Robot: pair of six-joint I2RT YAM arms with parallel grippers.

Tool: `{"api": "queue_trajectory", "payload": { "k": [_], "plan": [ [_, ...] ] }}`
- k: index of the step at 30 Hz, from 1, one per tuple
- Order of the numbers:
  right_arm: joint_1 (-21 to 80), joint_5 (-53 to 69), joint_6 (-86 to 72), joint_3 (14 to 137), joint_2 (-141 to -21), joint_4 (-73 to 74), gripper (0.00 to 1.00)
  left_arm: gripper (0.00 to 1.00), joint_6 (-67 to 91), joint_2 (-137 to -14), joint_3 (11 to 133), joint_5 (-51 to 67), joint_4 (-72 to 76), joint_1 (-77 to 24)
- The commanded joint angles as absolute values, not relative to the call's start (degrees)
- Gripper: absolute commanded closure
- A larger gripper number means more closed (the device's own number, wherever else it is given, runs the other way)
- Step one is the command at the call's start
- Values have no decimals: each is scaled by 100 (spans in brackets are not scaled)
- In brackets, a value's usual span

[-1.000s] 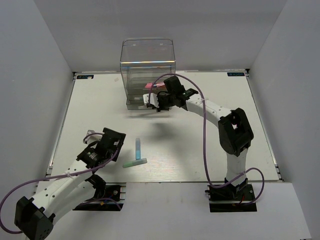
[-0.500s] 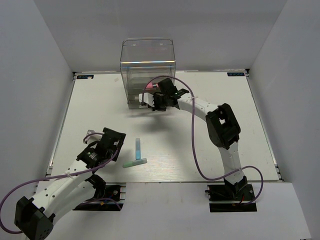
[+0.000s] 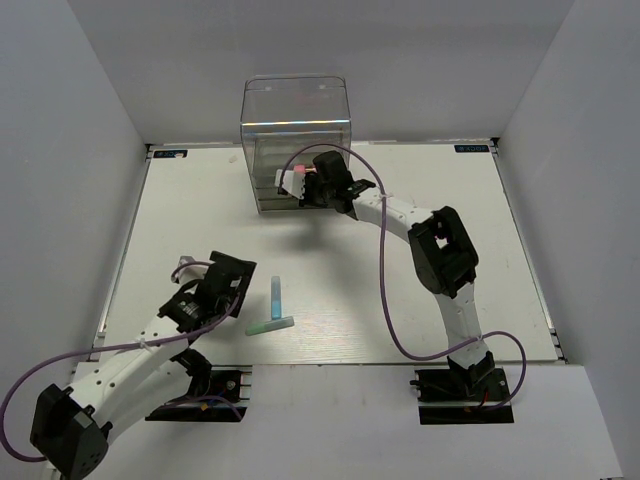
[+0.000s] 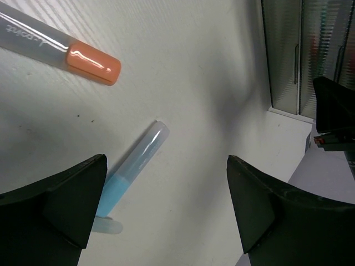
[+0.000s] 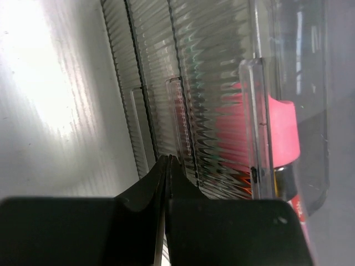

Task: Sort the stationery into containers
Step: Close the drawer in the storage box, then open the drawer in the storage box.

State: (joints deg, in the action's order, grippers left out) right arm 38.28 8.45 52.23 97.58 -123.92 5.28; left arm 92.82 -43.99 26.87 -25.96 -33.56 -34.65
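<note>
**Top view.** The clear box stands at the far edge of the table, its drawers facing the arms. The right fingers reach the drawer fronts, and a pink marker shows just beside them at the box's front. The left fingers hover low over the near left of the table. Just to their right lies a blue marker, pointing away from the arms. Its near end meets a teal marker that lies crosswise.

**Left wrist view.** The left fingers stand wide apart and hold nothing. The blue marker lies on the table between them, slanted. An orange-capped marker lies farther off at upper left. The box stands well apart at upper right.

**Right wrist view.** The right fingers are pressed together with nothing between them, their tips at the ribbed drawers. The pink marker sits inside the box, behind the ribbed fronts. Which drawer holds it cannot be told.
</note>
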Motion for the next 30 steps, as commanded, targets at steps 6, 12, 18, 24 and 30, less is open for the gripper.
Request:
{"api": "queue_trajectory", "payload": {
  "k": [6, 12, 18, 24, 30],
  "plan": [
    [3771, 876, 5037, 9432, -12034, -9, 100, 14, 8868, -5131, 2410, -2435, -1122, -3445],
    [3771, 1968, 4888, 7837, -10829, 238, 81, 49, 8500, -6185, 2145, -2680, 1672, -3445],
    [3630, 2206, 4062, 6743, -10038, 378, 48, 73, 8358, -8177, 2722, -2523, 3284, -3340],
    [3559, 2496, 3736, 5951, -9248, 404, 59, 47, 8358, -9728, 3410, -2232, 4560, -3217],
    [3463, 2479, 3639, 5406, -8833, 369, 60, 34, 8358, -10659, 4139, -2232, 4878, -3042]
  ]
}}
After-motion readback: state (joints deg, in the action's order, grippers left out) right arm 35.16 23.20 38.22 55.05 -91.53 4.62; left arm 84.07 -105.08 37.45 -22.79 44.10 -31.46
